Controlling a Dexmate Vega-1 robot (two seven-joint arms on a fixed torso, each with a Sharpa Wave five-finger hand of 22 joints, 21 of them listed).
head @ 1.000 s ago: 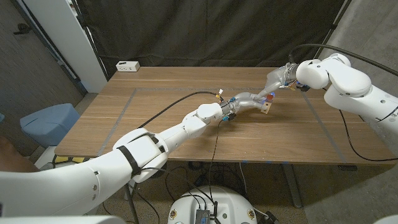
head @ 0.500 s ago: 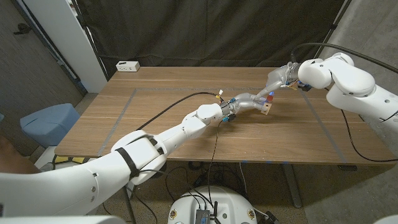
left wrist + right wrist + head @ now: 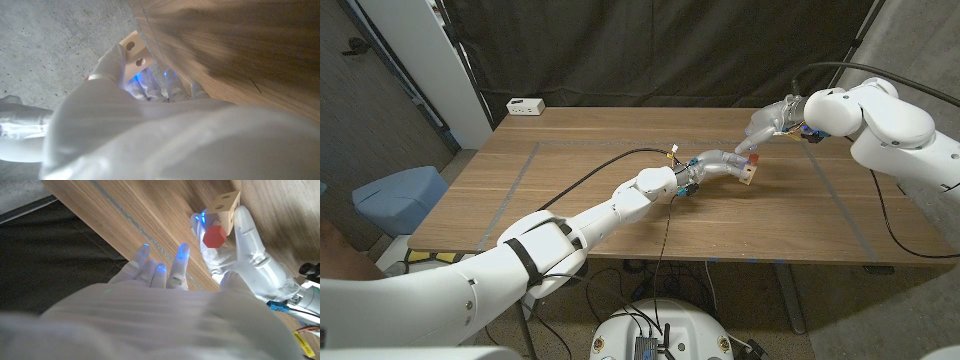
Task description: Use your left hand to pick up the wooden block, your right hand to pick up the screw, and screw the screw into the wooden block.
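Wooden and small, the block [image 3: 748, 174] looks light and stiff to me, with hard square faces that should not crush; I judge the safest hold is across two opposite faces, keeping the drilled face clear. From near to far: my left arm runs from the lower left across the tabletop [image 3: 570, 200], and my left hand [image 3: 718, 164] grips the block out past mid-table, well above the wood. In the left wrist view the block [image 3: 134, 50] sits at the fingertips with two round holes showing on its pale face. In the right wrist view the block [image 3: 224, 209] is clasped between the left hand's [image 3: 235, 250] fingers, and a red piece [image 3: 215, 236], which I take to be the screw's head, sits against the block's lower face; whether it is threaded in or only resting I cannot tell. The screw looks tiny, hard and probably slick, so a fingertip pinch on the head would suit it.

Farther out, my right hand [image 3: 767, 123] hovers just beyond the block, wrist bent down from the far right. Its fingers [image 3: 161, 270] are part open and partly curled, holding nothing, a little apart from the block.
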